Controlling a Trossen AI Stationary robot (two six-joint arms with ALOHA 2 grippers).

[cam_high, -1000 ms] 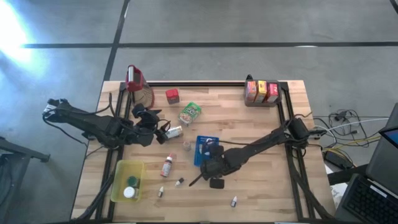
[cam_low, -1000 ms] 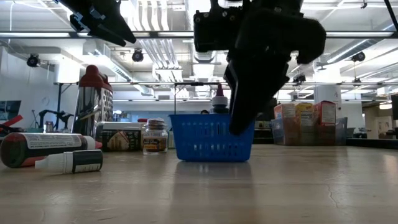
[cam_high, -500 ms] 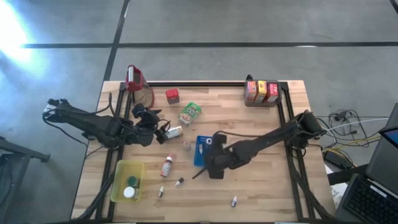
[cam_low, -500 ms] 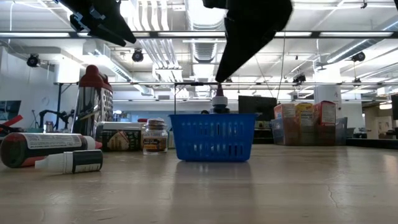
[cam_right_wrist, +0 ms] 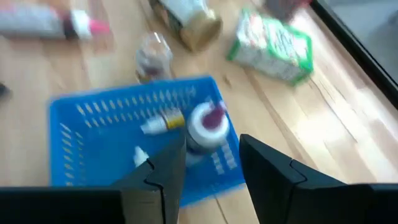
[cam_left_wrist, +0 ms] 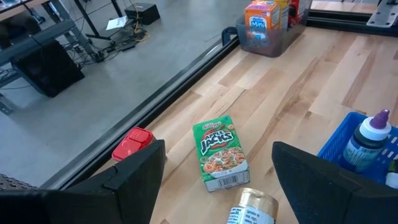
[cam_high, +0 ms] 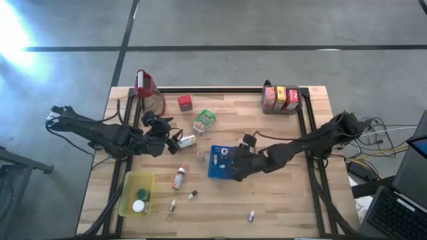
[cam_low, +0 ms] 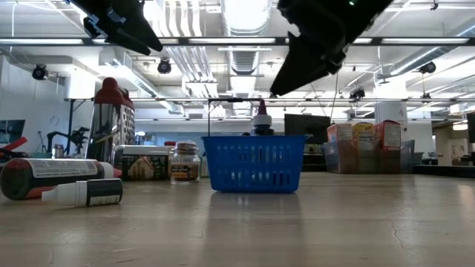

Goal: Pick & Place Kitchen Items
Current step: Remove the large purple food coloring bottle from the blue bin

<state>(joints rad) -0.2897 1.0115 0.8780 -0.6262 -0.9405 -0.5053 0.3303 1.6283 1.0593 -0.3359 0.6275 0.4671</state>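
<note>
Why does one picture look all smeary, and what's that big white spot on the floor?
Right wrist view: the blue perforated plastic basket and green cereal box are streaked with motion blur. High view: bright glare washes out the grey floor at the top left corner. Low view: ceiling lights turn the arms into dark silhouettes.

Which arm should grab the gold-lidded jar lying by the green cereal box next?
Left. The left gripper hangs open right beside the jar, which shows between its fingers in the left wrist view. The right gripper is over the blue basket, farther off.
</note>
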